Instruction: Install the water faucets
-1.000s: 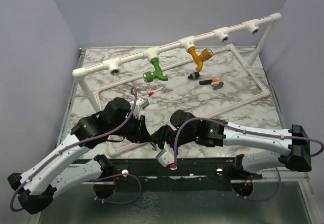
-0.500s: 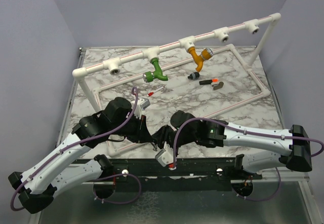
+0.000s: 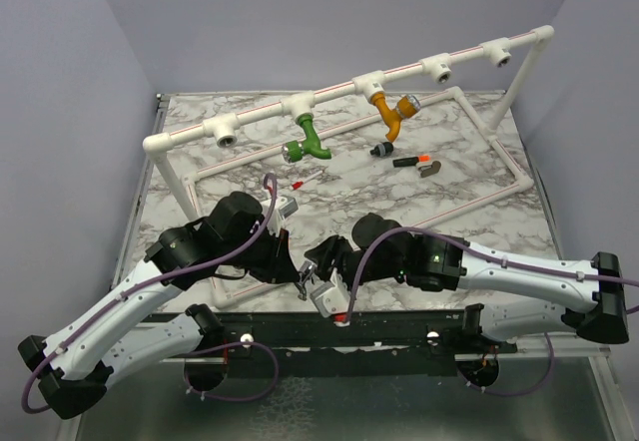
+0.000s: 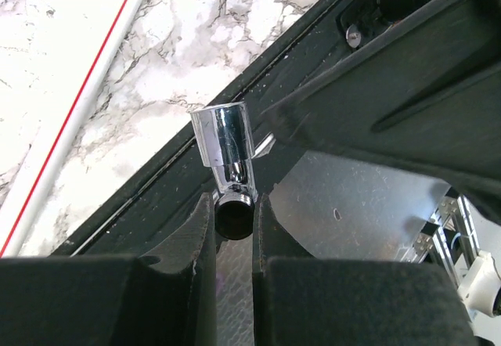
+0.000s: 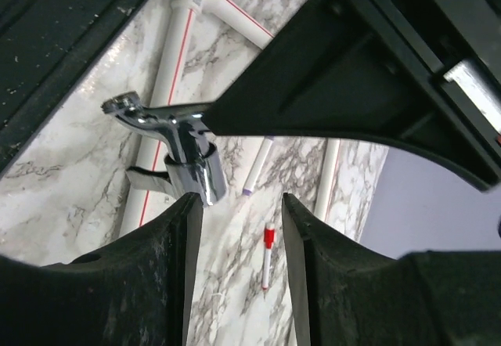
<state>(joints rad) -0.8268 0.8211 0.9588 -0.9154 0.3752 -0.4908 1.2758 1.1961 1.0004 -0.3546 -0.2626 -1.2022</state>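
A grey metal faucet (image 4: 225,150) hangs over the table's near edge, with my left gripper (image 4: 233,205) shut on its dark round end. My right gripper (image 5: 238,205) stands open; the same chrome faucet (image 5: 186,162) lies just beyond its left fingertip, outside the gap. In the top view both grippers meet at the front middle, the left (image 3: 296,269) and the right (image 3: 319,260). A green faucet (image 3: 312,142) and a mustard-orange faucet (image 3: 391,114) hang from tees on the white pipe rail (image 3: 329,90).
Empty tee sockets (image 3: 226,139) (image 3: 439,70) (image 3: 499,57) sit along the rail. A red-tipped stick (image 5: 267,256) and a purple-tipped stick (image 5: 257,166) lie on the marble. Small dark parts (image 3: 411,160) lie beneath the orange faucet. Low white pipes (image 3: 504,157) frame the table.
My right gripper has opened and let go of the grey faucet, and the right arm has shifted slightly right. The left gripper stays shut on the faucet.
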